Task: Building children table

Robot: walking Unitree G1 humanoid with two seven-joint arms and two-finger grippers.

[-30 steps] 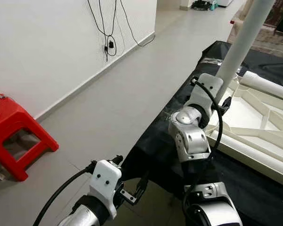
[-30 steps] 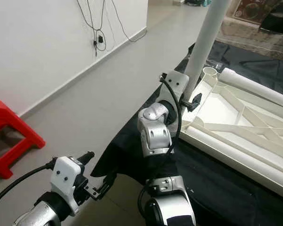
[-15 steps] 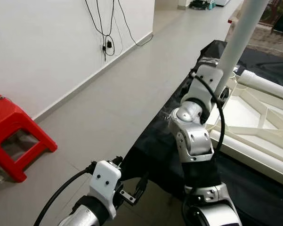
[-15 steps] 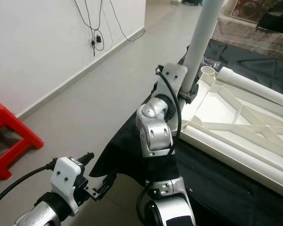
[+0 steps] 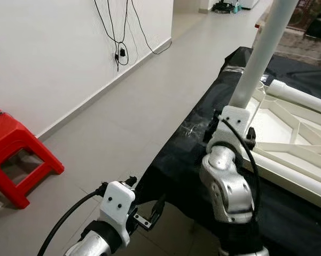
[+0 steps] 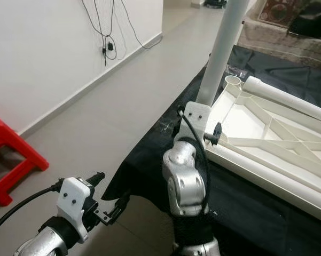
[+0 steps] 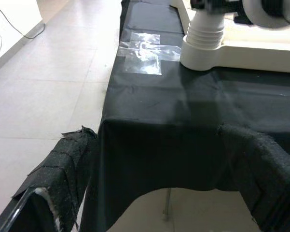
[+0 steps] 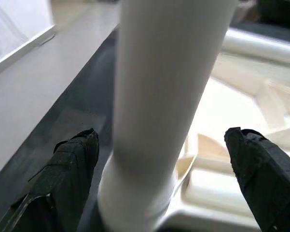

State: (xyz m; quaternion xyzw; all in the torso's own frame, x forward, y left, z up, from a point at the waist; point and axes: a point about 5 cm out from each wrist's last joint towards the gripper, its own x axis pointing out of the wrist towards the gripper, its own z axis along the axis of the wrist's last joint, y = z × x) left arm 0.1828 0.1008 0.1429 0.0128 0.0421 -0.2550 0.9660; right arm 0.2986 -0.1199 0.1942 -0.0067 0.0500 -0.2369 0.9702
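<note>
A white table top [image 5: 288, 140] lies upside down on a black cloth [image 5: 184, 160]. One white leg [image 5: 261, 53] stands upright in its near corner socket [image 7: 202, 46]. My right gripper [image 8: 164, 154] is open around the lower part of that leg, with a black finger [image 8: 70, 166] on each side and a small gap to the leg. In the eye views the fingers show on either side of its white mount. My left gripper [image 5: 149, 216] hangs open and holds nothing, low by the cloth's hanging edge [image 7: 149, 164].
A second white leg [image 5: 302, 97] lies along the far rim of the table top. A red stool [image 5: 16, 154] stands on the floor at the left. Cables [image 5: 117, 45] hang down the white wall. Clear tape [image 7: 145, 48] is stuck on the cloth near the socket.
My right arm has dropped, sliding its gripper down the upright leg towards the socket. The left arm has stayed where it was.
</note>
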